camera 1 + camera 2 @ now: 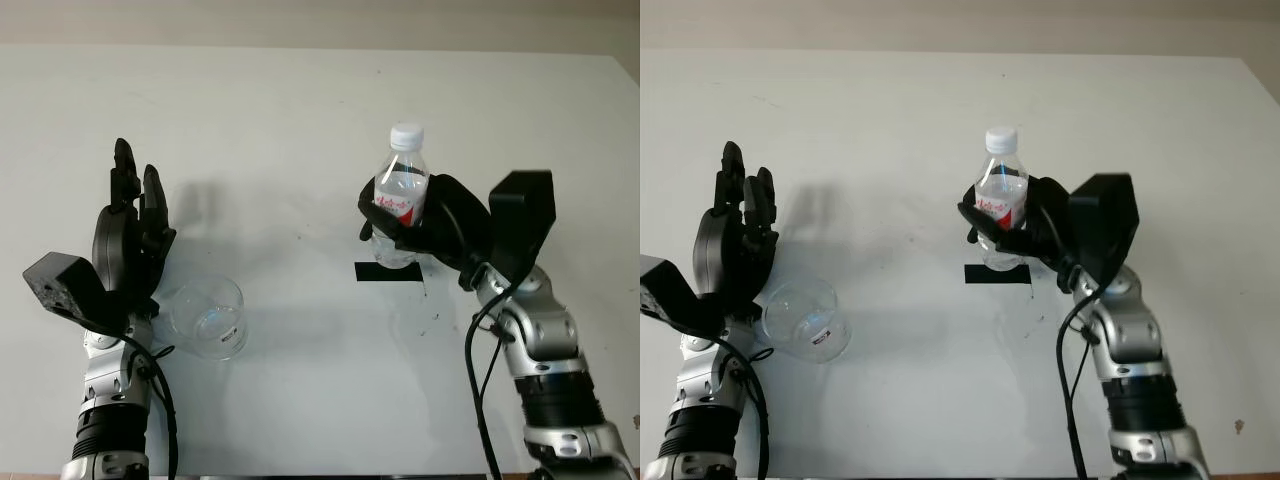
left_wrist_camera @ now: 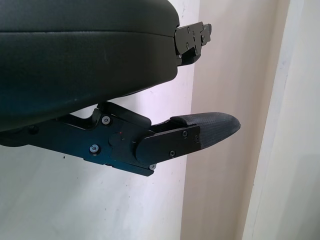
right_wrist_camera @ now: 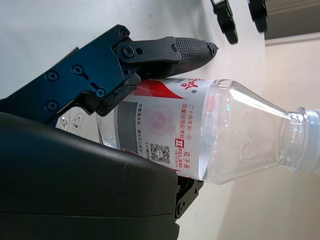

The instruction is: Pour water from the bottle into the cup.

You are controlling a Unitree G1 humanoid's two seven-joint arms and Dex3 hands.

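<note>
A clear plastic water bottle point(image 1: 402, 196) with a white cap and a red-and-white label stands upright right of the table's middle. My right hand point(image 1: 425, 228) is shut on the bottle around its label, and the bottle's base sits over a black tape mark point(image 1: 388, 272). The wrist view shows the bottle point(image 3: 210, 137) pinned between the fingers point(image 3: 165, 50) and the palm. A clear glass cup point(image 1: 208, 318) stands upright on the table at the front left. My left hand point(image 1: 135, 225) is open, raised just left of and behind the cup, apart from it.
The white table point(image 1: 300, 120) stretches to a pale wall at the back. Black cables hang along both forearms near the front edge.
</note>
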